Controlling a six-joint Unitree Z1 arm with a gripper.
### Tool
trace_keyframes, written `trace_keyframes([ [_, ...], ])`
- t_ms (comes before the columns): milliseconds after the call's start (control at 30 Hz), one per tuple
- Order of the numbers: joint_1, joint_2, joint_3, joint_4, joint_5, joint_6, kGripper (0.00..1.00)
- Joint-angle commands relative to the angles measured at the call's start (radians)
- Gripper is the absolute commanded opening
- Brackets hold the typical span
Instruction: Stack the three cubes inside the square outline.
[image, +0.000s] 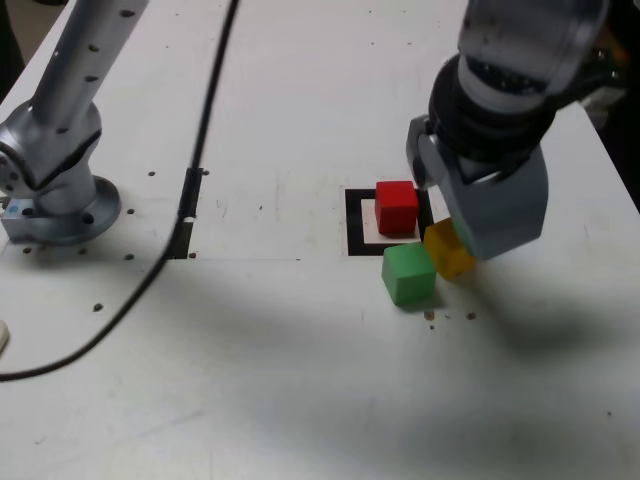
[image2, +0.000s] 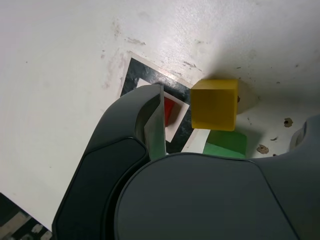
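The red cube (image: 397, 207) sits inside the square outline (image: 353, 222) of black tape. In front of the outline, the green cube (image: 408, 274) rests on the white table. The yellow cube (image: 446, 252) lies to the exterior view's right of the green one, touching it, partly hidden by my gripper (image: 452, 222). The gripper hangs open over the yellow cube, one jaw beside the red cube. In the wrist view the yellow cube (image2: 215, 103) lies between the spread jaws of the gripper (image2: 227, 117), ungripped. Slivers of the red cube (image2: 168, 111), green cube (image2: 226, 144) and outline (image2: 134, 76) show.
The arm's base (image: 60, 205) is bolted at the exterior view's left. A black cable (image: 205, 120) runs across the table. Two short black tape strips (image: 190, 190) lie to the left of the outline. The table's edge (image: 618, 150) is close on the right.
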Motion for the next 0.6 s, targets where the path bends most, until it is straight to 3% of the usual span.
trace_keyframes([
  [0, 0.001, 0.010, -0.007, 0.005, -0.007, 0.000, 0.97],
  [233, 0.003, 0.059, -0.047, 0.013, -0.056, -0.002, 0.97],
  [567, 0.003, 0.066, -0.034, 0.024, -0.009, -0.012, 0.97],
])
